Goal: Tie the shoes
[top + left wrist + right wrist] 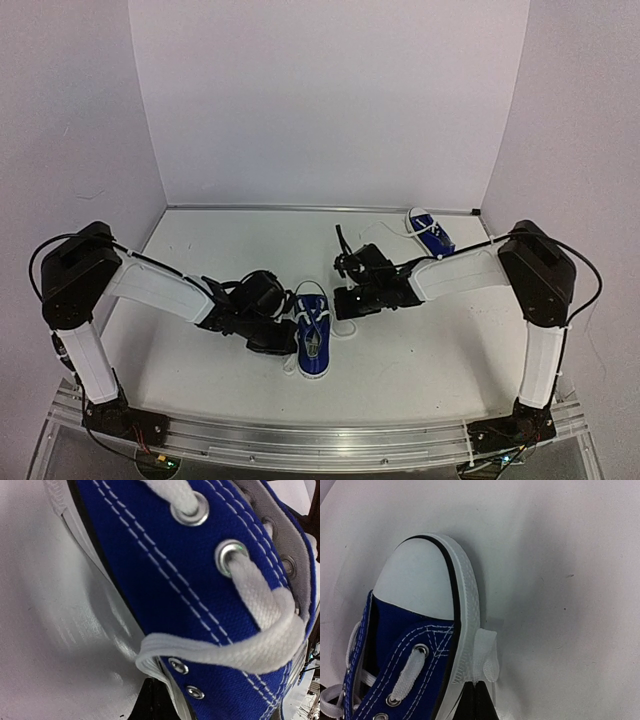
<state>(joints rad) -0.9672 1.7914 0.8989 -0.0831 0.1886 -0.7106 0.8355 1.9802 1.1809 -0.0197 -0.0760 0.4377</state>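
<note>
near shoe (313,338) sits mid tabletop (430,350) between both arms. far shoe (430,232) is well apart at the back right, no arm on it, a lace trailing off it.

right end effector (475,700) looks pinched narrow on a short fold of white lace (487,659), right against the sole beside the toe cap (415,577). left end effector (285,335) is pressed up against the near shoe's side. it looks narrow, can't tell if it's holding anything.

risks, my read:
- the lace is held only at the fingertips. an off-axis pull and it slips out, then it's a re-grasp off a flat tabletop.
- the shoe is light and nothing visibly pins it. pulling the lace likely drags or tips the whole shoe instead of tensioning it.
- the left wrist camera is so close that any grasp on that side is near blind. it could catch canvas or the wrong strand.
- no knot or bow visible on either shoe, so most of the task is ahead.

views:
- top gives the layout, both shoes and arm poses. the lace pinch is hidden under the arms there.
- right wrist alone shows the pinch and the toe cap.
- left wrist alone shows the eyelets (231,555) and a strand looped flat across the side canvas, and its own fingertips at the bottom edge.
</note>
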